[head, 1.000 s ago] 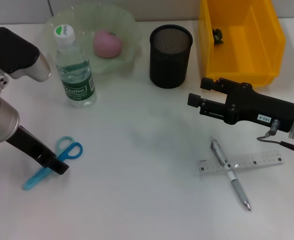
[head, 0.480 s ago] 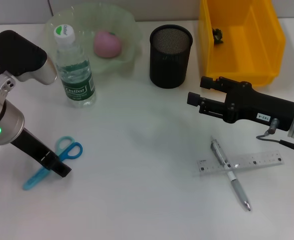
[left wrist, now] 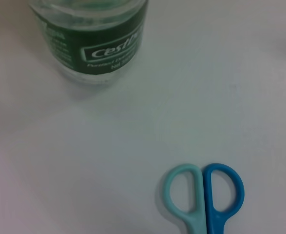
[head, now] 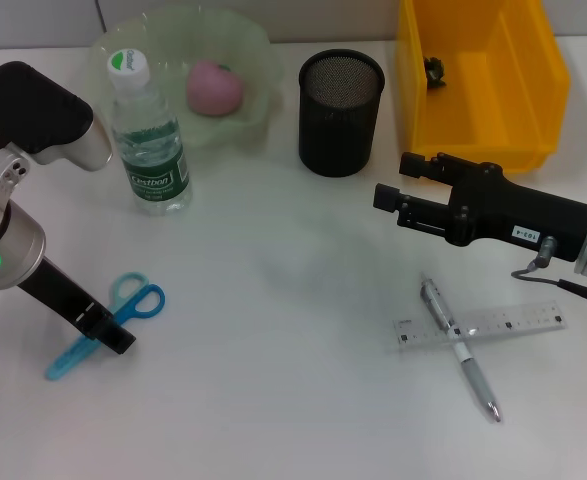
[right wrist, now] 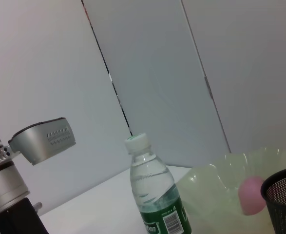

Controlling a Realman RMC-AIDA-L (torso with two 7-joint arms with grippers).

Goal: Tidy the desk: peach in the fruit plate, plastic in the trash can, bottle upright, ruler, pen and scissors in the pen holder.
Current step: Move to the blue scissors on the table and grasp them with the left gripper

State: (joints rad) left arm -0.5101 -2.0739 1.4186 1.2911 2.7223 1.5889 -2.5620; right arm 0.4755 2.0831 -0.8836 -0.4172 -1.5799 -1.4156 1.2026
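Blue scissors point(head: 133, 303) lie flat at the front left; their handles also show in the left wrist view point(left wrist: 203, 195). My left gripper point(head: 108, 331) is down on the scissors' blade part. The water bottle point(head: 149, 135) stands upright beside the green fruit plate point(head: 255, 52), which holds the pink peach point(head: 214, 87). A silver pen point(head: 460, 346) lies across a clear ruler point(head: 493, 324) at the front right. My right gripper point(head: 388, 200) is open and empty, hovering above the table between the black mesh pen holder point(head: 341, 100) and the pen.
A yellow bin point(head: 478, 120) stands at the back right with a small dark piece point(head: 434, 70) inside. The right wrist view shows the bottle point(right wrist: 155, 195), the plate point(right wrist: 216, 195) with the peach point(right wrist: 252, 195) and the left arm point(right wrist: 6, 195).
My left arm has shifted slightly while its gripper stays at the scissors. The scissors lie where they were. The right arm has not moved.
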